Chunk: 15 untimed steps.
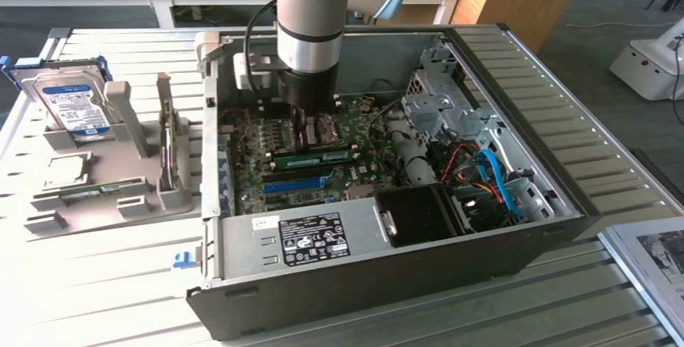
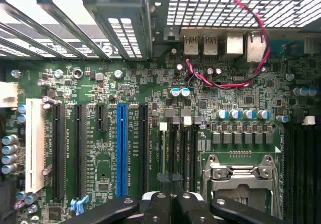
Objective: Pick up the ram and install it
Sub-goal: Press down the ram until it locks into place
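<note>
An open computer case [image 1: 470, 203] lies on the bench [image 1: 107, 283], with the motherboard [image 1: 283, 167] on its floor. The ram [image 1: 312, 156] sits on that board, in the slot strip [image 1: 294, 183] nearer the camera. The power supply [image 1: 310, 239] fills the case's near end. A holder [image 1: 107, 179] stands at the exterior view's left, carrying a hard drive [image 1: 73, 106].

Arm vertical, wrist pointing straight down, gripper [image 2: 173, 200] fingers [image 2: 150, 206] closed together, empty
</note>
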Available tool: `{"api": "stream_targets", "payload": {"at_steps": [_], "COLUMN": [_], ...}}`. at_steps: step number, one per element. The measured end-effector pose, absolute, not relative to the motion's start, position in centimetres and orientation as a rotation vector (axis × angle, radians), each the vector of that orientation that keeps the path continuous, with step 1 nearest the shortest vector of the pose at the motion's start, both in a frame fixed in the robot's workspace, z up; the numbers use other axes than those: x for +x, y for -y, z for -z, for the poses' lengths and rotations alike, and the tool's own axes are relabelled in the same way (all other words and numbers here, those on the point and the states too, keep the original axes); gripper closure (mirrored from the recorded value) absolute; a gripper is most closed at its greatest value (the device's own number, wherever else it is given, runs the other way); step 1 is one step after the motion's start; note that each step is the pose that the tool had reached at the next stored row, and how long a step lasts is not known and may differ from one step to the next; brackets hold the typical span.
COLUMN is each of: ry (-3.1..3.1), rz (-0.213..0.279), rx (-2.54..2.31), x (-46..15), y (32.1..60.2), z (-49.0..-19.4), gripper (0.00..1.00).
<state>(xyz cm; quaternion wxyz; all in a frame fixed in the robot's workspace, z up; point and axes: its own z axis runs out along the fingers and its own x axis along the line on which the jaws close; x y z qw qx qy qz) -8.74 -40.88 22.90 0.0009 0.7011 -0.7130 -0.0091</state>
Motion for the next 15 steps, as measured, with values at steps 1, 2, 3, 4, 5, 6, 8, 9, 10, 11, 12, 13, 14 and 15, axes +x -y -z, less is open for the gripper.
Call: {"api": "stream_targets", "payload": {"at_steps": [1, 2, 3, 4, 5, 6, 8, 9, 10, 11, 12, 13, 14, 15], "ry": [2.239, 2.239, 2.239, 2.239, 2.239, 2.239, 2.238, 2.238, 2.238, 2.238, 2.238, 2.238, 2.238, 2.238], "rz": [0.029, 0.029, 0.029, 0.029, 0.029, 0.029, 0.029, 0.029, 0.029, 0.029, 0.029, 0.029, 0.030, 0.030], "rx": [2.201, 2.201, 2.201, 2.201, 2.201, 2.201, 2.201, 2.201, 2.201, 2.201, 2.201, 2.201, 2.201, 2.201], "x": [-8.7, -8.7, -8.7, -8.7, -8.7, -8.7, -8.7, -8.7, -8.7, -8.7, -8.7, -8.7, -8.7, -8.7], "y": [40.9, 40.9, 40.9, 40.9, 40.9, 40.9, 40.9, 40.9, 40.9, 40.9, 40.9, 40.9, 40.9, 40.9], "z": [-23.1, -23.3, -23.5, -23.7, -23.9, -24.2, -24.6, -24.9, -25.1, -25.3, -25.6, -25.8, -26.1, -26.4], "gripper": [0.90, 0.90, 0.90, 0.90, 0.90, 0.90, 0.90, 0.90, 0.90, 0.90, 0.90, 0.90, 0.90, 0.90]}}
